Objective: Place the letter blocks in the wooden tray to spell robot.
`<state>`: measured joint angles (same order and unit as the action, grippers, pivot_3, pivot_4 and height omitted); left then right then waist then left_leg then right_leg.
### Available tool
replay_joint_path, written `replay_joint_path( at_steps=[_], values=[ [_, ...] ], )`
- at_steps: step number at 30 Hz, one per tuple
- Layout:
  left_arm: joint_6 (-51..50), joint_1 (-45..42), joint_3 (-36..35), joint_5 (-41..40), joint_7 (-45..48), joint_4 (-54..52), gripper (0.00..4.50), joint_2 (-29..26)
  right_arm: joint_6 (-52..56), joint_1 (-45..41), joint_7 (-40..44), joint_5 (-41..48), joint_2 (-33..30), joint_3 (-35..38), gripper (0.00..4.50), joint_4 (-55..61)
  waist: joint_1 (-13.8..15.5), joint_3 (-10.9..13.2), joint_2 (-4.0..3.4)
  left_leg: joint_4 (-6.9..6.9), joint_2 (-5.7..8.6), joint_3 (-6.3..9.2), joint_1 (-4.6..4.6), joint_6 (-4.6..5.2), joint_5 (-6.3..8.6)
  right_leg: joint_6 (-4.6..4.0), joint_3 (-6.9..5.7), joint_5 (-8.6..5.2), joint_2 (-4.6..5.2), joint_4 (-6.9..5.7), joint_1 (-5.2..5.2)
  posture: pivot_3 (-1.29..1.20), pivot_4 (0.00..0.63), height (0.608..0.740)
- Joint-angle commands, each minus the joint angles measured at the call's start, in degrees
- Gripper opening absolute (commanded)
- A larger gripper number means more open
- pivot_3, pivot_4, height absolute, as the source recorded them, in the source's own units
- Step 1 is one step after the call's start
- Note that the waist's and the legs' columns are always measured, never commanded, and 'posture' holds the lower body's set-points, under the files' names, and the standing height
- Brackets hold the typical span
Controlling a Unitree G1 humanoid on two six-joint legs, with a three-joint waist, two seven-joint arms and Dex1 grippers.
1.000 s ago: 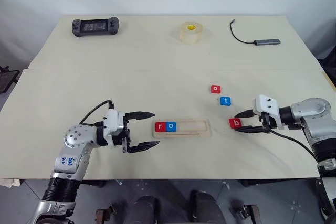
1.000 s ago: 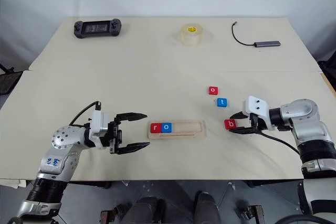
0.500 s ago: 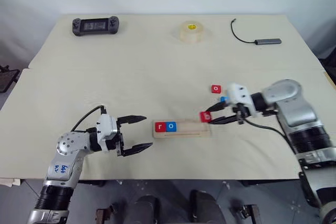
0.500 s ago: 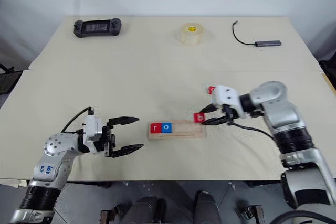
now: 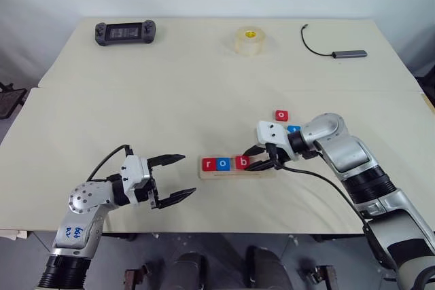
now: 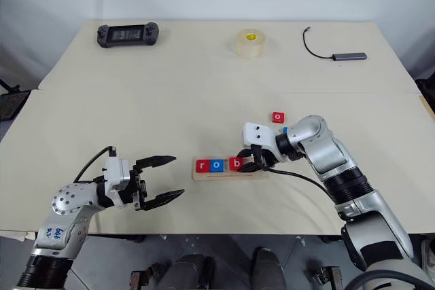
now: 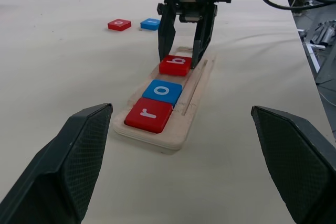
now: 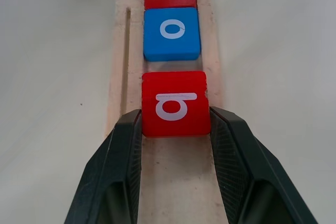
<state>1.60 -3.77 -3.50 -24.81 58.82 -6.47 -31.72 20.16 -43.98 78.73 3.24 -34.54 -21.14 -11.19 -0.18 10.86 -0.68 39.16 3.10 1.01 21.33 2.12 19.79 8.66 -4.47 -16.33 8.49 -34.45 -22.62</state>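
Observation:
The wooden tray (image 5: pixel 266 170) lies near the table's front edge. A red r block (image 5: pixel 209 164) and a blue o block (image 5: pixel 223 164) sit at its left end. My right gripper (image 5: pixel 250 158) reaches in from the right, shut on the red b block (image 8: pixel 175 103). It holds the b block over the tray, a small gap right of the blue o. A loose red o block (image 5: pixel 281 115) and a blue t block (image 5: pixel 293 128) lie on the table behind that arm. My left gripper (image 5: pixel 187 176) stands open and empty, left of the tray.
At the table's far side lie a black game controller (image 5: pixel 124 32), a roll of clear tape (image 5: pixel 249 40) and a black cable with a grey hub (image 5: pixel 348 53). A seam crosses the table's middle.
My right gripper has carried the red b block leftward from the table right of the tray to over the tray beside the blue o. The left gripper drew back slightly, still open.

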Motion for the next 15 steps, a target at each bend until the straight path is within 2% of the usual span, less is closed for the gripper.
replay_joint_path(
  at_steps=[1, 3, 11, 12, 15],
  values=[
    [0.25, 0.61, -1.02, -0.41, -0.77, -2.53, 4.5, -0.24, -0.32, -1.23, -0.29, 0.0, 0.97, -0.25, 1.46, 1.06, -0.01, 0.0, 0.0, 0.0, 0.0, 0.0, 0.0, 0.0, 0.0, 0.0, 0.0, 0.0, 0.0, 0.0, 0.0, 0.0, 0.15, 0.74],
    [0.2, 0.61, -0.93, -0.42, -1.07, -2.72, 4.5, -0.25, -0.26, -1.46, -0.78, -0.19, 1.53, -0.29, 1.46, 0.65, -0.03, 0.0, 0.0, 0.0, 0.0, 0.0, 0.0, 0.0, 0.0, 0.0, 0.0, 0.0, 0.0, -0.01, -0.01, 0.0, 0.15, 0.74],
    [0.12, 0.87, -0.83, -0.61, -1.44, -3.18, 4.5, -0.37, 0.16, -0.59, -1.48, 0.7, 1.57, 0.93, 4.31, 2.76, -0.01, 0.0, 0.0, 0.0, 0.01, 0.0, 0.0, 0.0, 0.0, 0.0, 0.01, 0.0, 0.01, -0.01, -0.01, 0.0, 0.15, 0.74],
    [0.09, 0.85, -0.81, -0.62, -1.45, -3.21, 4.5, -0.36, 0.37, -0.57, -1.47, 1.07, 1.17, 1.53, 4.45, 3.2, -0.02, 0.0, 0.0, 0.0, 0.01, 0.0, 0.0, 0.0, 0.0, 0.0, 0.01, 0.0, 0.0, -0.02, -0.01, 0.0, 0.15, 0.74],
    [-0.08, 0.68, -0.71, -0.64, -1.36, -3.16, 4.5, -0.35, 1.22, 0.11, -0.78, 2.96, -0.84, 3.74, 4.45, 5.1, 0.1, 0.0, 0.0, 0.0, 0.01, 0.0, 0.0, 0.0, 0.0, 0.0, 0.01, 0.0, 0.01, -0.02, -0.01, 0.0, 0.15, 0.74]
  ],
)
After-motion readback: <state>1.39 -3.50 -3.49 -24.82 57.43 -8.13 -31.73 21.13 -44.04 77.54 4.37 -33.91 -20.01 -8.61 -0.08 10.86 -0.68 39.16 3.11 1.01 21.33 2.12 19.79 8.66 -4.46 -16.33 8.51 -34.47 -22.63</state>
